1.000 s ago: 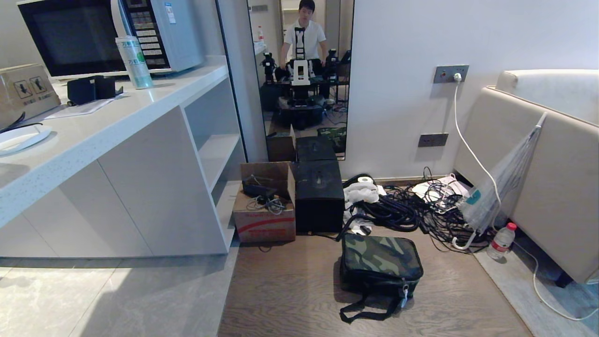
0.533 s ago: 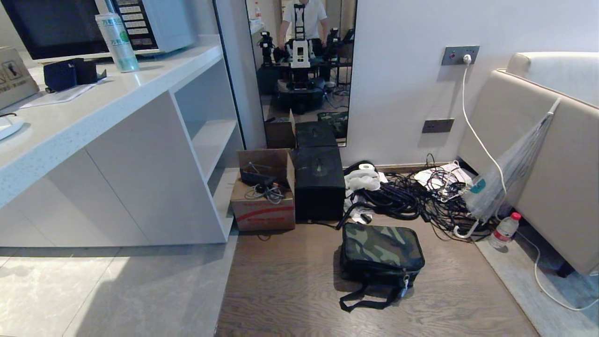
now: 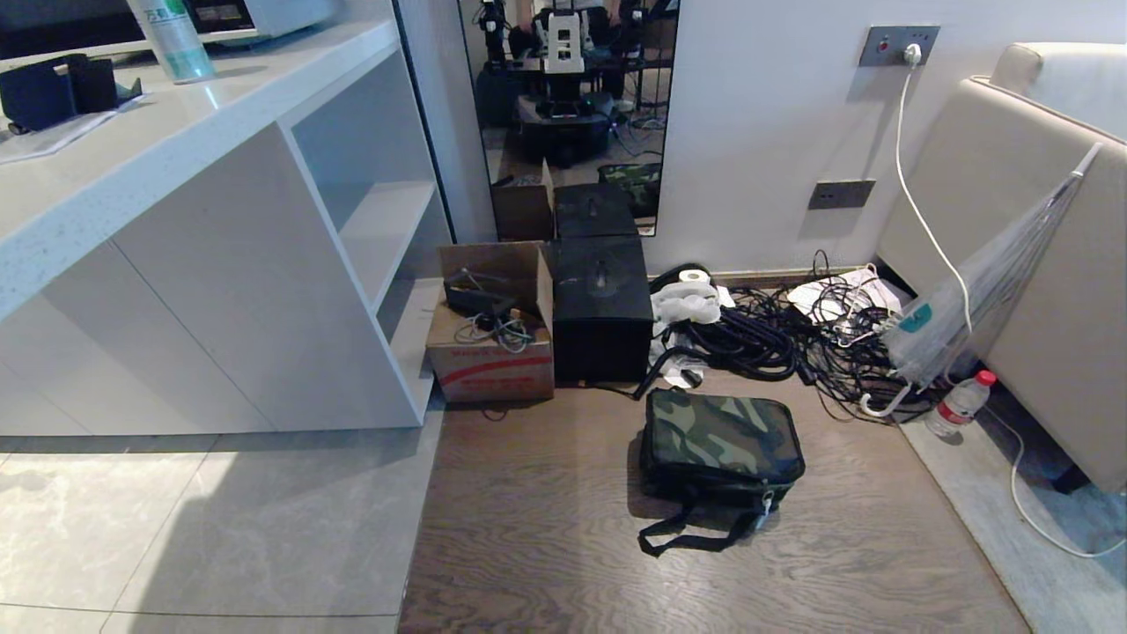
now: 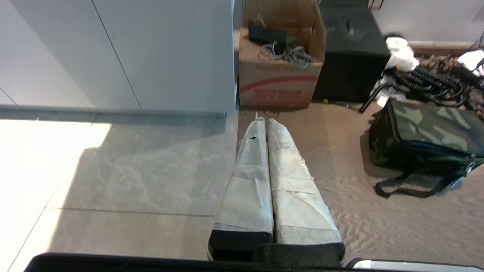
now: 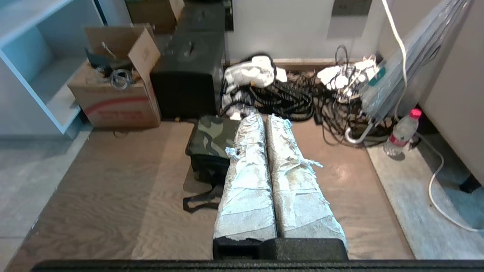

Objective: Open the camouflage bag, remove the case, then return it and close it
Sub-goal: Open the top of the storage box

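**Approach stage: bag zipped, nothing grasped yet**

I see the camouflage bag [image 3: 720, 440] on the wooden floor, near its back edge, just in front of the black cube box [image 3: 601, 308], lid shut; the case is not visible. My left gripper [image 4: 262, 121] and right gripper [image 5: 262, 118] both hang above the floor, fingers pressed together, empty. Next I judge I must reach the white zipper pull [image 3: 767, 504].
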Tool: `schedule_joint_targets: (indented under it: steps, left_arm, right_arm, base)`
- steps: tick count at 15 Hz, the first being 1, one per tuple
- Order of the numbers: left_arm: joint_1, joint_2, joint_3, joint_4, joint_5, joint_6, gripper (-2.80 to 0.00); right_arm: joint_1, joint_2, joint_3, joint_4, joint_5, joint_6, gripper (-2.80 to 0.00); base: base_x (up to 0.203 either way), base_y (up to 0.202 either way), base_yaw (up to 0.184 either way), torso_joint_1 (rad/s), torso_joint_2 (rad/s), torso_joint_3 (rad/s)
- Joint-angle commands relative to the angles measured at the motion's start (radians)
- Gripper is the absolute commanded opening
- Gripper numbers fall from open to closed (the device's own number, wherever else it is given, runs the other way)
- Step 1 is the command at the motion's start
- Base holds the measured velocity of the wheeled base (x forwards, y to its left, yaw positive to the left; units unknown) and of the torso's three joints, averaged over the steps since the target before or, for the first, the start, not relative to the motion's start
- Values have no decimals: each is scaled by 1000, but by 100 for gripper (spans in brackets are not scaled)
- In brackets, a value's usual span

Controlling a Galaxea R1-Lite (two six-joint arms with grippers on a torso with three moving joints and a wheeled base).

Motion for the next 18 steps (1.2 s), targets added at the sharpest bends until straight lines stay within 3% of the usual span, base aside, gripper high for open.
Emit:
schedule_joint_targets:
  steps: [1,18]
  left_arm:
    - [0,0,0,-1,0,0,-280]
    - [0,0,0,0,0,-2,-280]
  right_arm:
    - [0,0,40,-1,0,-1,-280]
    - [0,0,40,-2,0,-1,-280]
  base:
    - [0,0,0,2,-2,-193]
    - [0,0,0,2,5,-199]
